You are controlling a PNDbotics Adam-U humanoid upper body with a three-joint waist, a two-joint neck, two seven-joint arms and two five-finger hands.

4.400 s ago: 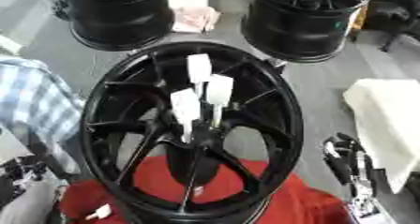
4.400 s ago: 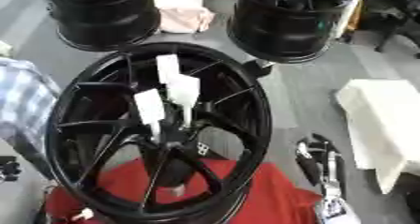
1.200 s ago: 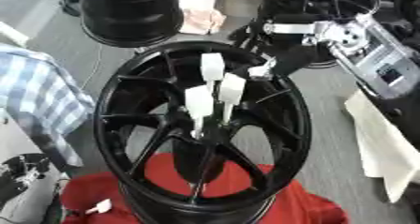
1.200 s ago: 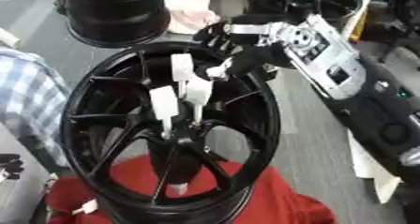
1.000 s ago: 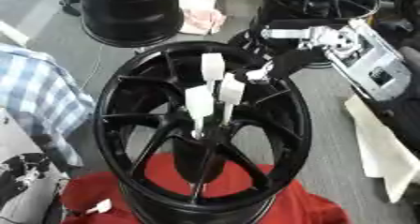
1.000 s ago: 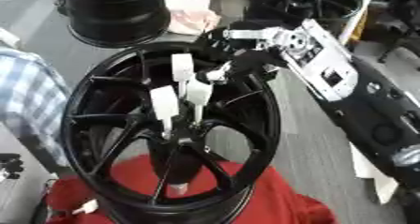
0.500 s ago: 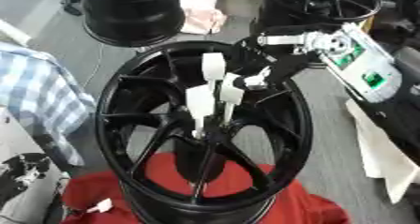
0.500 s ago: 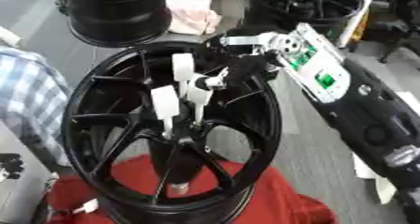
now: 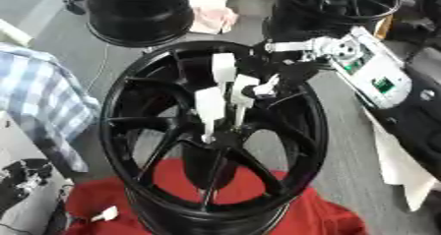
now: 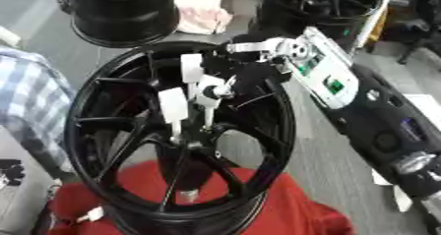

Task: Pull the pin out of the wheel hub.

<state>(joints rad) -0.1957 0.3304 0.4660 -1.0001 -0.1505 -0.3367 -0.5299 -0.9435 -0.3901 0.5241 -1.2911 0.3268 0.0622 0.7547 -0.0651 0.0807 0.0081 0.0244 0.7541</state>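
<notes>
The right hand (image 9: 277,79), fingers curled at the nearest white pin (image 9: 241,94), reaches from the wheel hub's (image 9: 226,135) upper-right rim, the pin's long axis upright.

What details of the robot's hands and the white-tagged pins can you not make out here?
- Right hand: both views, black fingers blur into the black spoked wheel; contact with the white-tagged pins unclear.
- Left hand: cut off at the lower left edge in both views.
- Pin seating in the hub: hidden by spokes, blurred.
</notes>
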